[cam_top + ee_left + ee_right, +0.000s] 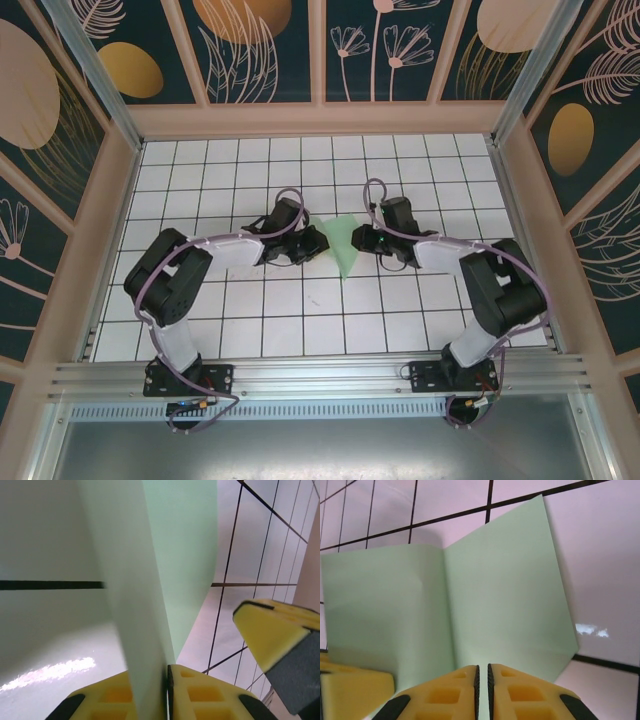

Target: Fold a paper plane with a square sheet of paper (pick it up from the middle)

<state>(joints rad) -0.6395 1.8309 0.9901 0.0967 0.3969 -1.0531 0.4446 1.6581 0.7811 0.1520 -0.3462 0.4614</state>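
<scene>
The square sheet of paper (345,245), pale green, stands partly folded between my two grippers at the middle of the table. My left gripper (320,243) meets it from the left. In the left wrist view the sheet (180,555) rises as a creased flap, and the yellow jaws of the left gripper (167,672) are shut on its lower edge. In the right wrist view the paper (510,595) shows a vertical crease. The right gripper (482,669) has its jaws almost together at the sheet's near edge. My right gripper (366,240) is close to the paper's right side.
The white grid-tile table (300,320) is walled by a beige frame (320,118) with patterned panels. A metal rail (320,378) runs along the near edge at the arm bases. A yellow finger of the right gripper (270,635) sits close beside the left jaws.
</scene>
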